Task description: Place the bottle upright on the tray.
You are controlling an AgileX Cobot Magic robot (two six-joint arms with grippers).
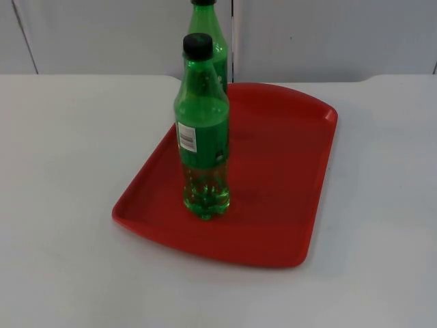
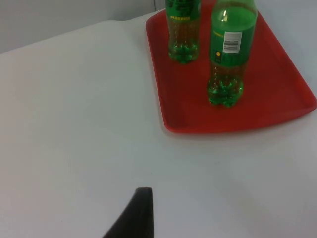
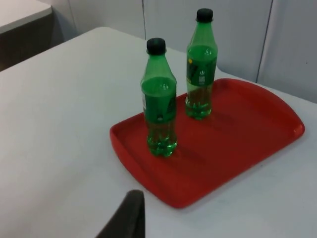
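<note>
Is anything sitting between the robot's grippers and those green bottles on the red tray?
Nothing visible does. Both green bottles stand upright on the red tray, and only bare white table lies between each wrist camera's fingertip and the tray.

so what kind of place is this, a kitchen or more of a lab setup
Likely a lab or test bench, not a kitchen: a bare white table ending at a grey partition wall, with just a red tray holding two upright green bottles.
</note>
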